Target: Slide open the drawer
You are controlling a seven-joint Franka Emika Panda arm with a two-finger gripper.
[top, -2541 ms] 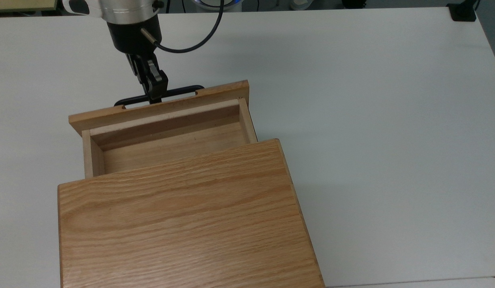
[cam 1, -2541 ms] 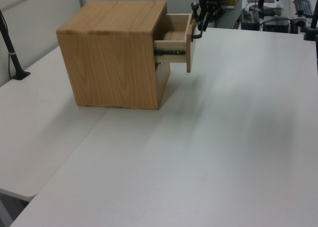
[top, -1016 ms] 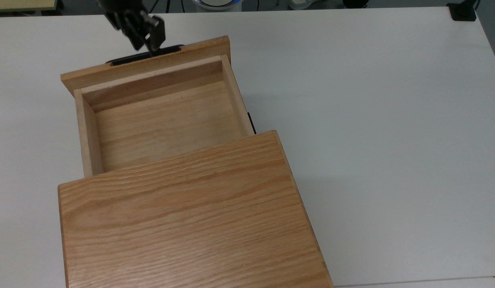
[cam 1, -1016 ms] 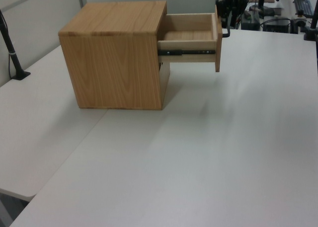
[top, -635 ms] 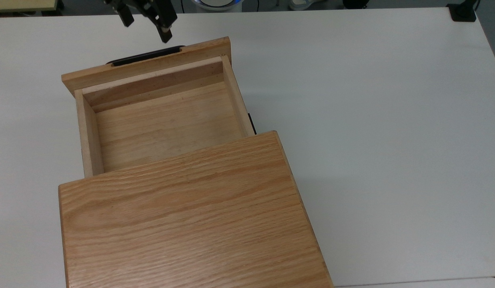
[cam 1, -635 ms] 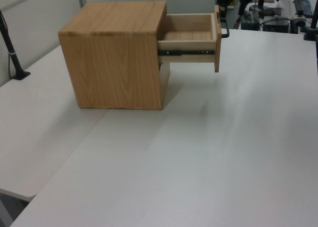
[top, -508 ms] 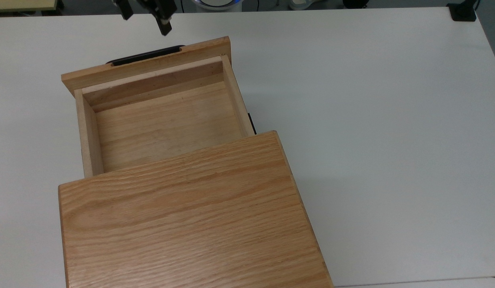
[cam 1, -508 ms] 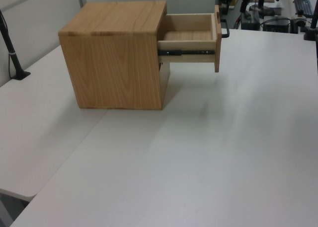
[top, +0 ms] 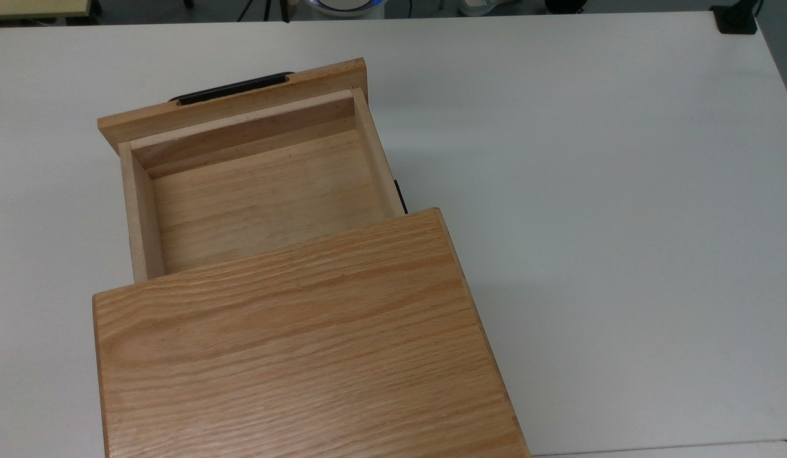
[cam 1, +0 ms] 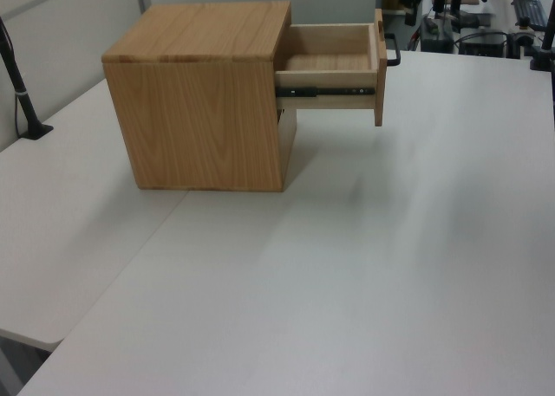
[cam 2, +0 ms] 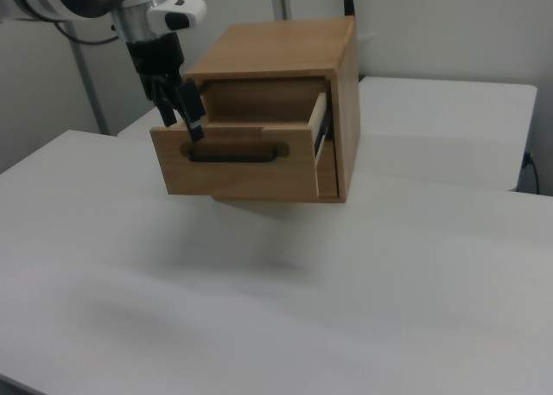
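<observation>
So the drawer (top: 253, 184) sits pulled well out of the oak cabinet (top: 298, 343) on a bare white table (top: 590, 191). From the right view, the gripper (cam 2: 177, 108) hangs released, fingers spread, just above the black handle (cam 2: 233, 153), not touching it.

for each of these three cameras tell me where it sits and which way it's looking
Top view: overhead, looking down on the cabinet top and into the open drawer.
Left view: beside the cabinet, seeing the drawer side-on.
Right view: facing the drawer front; the gripper hangs above its handle, jaws open.
All three show the drawer.
</observation>
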